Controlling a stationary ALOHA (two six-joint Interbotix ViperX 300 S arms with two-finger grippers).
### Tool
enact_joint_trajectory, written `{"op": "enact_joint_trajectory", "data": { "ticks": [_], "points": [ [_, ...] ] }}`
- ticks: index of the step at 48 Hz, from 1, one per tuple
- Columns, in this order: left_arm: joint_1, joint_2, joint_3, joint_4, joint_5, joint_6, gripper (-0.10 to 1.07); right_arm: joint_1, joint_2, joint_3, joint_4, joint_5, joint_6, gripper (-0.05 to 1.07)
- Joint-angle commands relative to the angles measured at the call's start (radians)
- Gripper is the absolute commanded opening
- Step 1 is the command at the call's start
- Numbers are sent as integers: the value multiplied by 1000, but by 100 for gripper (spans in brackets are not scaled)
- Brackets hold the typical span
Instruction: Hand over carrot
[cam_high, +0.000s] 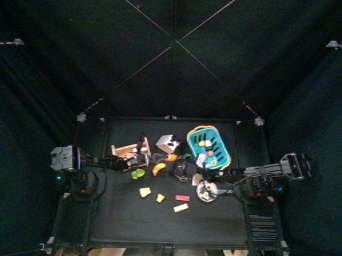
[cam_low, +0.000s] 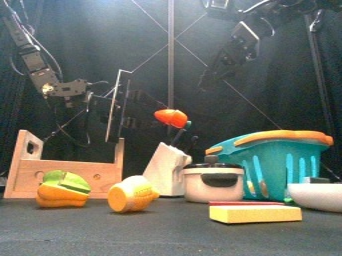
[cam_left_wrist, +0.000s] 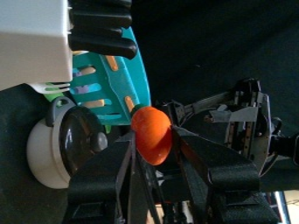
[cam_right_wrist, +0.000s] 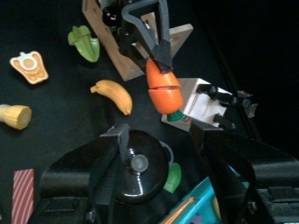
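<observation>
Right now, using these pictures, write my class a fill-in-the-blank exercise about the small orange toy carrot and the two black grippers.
1. The small orange toy carrot is gripped by the ____ gripper.
2. The right gripper has its jaws ____.
3. The carrot is held ____ the table, not resting on it.
4. The slatted basket is coloured ____.

Missing words: left; open; above; teal

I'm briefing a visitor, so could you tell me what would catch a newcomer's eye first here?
Probably the carrot, bright orange, held in the air above the table's middle by the left end effector. Next, the teal basket at the right, beside a lidded pot.
</observation>
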Motion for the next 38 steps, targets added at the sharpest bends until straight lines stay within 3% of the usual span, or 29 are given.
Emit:
{"op": "enact_joint_trajectory", "data": {
  "ticks": [1,10,18,24,38],
  "points": [
    [9,-20,-9,23,-9,6,63,-11,-60,12,-5,-29,32,91],
    [21,-29,-12,127,-9,8,63,-57,-135,92,-8,-183,133,91],
    [32,-37,-35,288,-9,17,63,-115,-133,144,-8,-365,173,91],
    [26,-38,-61,393,-11,43,63,-140,-117,156,-6,-417,175,91],
    [21,-37,-86,420,-14,107,63,-141,-75,141,-2,-479,178,92]
  ]
}}
